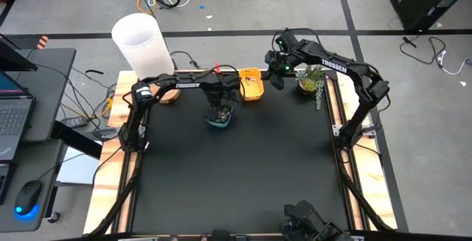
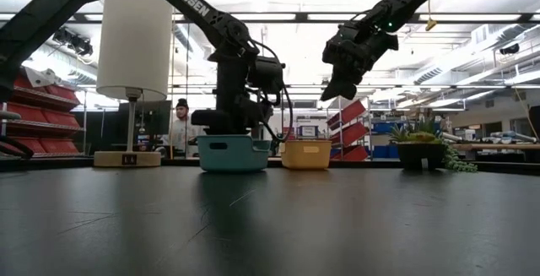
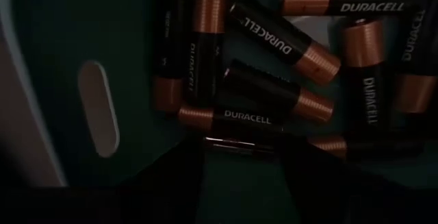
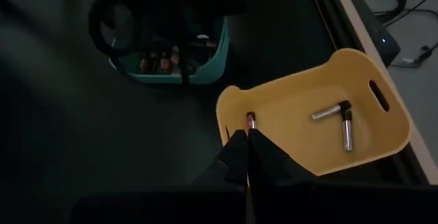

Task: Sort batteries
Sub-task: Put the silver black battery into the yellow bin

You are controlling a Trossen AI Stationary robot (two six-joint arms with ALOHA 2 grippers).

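The black, matte table [image 1: 236,175] took up most of the scene, its wooden edges showing at both sides. At its far left stood a lamp [image 2: 134,65] with a smooth white cylindrical shade on a round wooden base; at the far right, a small potted plant [image 1: 310,79] with spiky leaves.

The left arm reached across the far edge and bent down steeply, its left gripper [image 3: 243,152] lowered inside the teal bin [image 2: 234,153], a rounded plastic tub with a slot handle. Its dark fingers stood partly apart around a black and copper battery lying among the heap of batteries [image 3: 274,80], glossy cylinders with printed lettering on the bin floor; whether they gripped it could not be told.

The right arm arched in from the right and hung above the yellow bin [image 4: 321,107], a like-shaped tub just right of the teal one. The right gripper [image 4: 248,138] was pinched shut and empty; a slim cell [image 4: 250,120], reddish tip showing, lay in the bin beyond its fingertips. Two thin silvery cells [image 4: 339,118] lay in an L inside.
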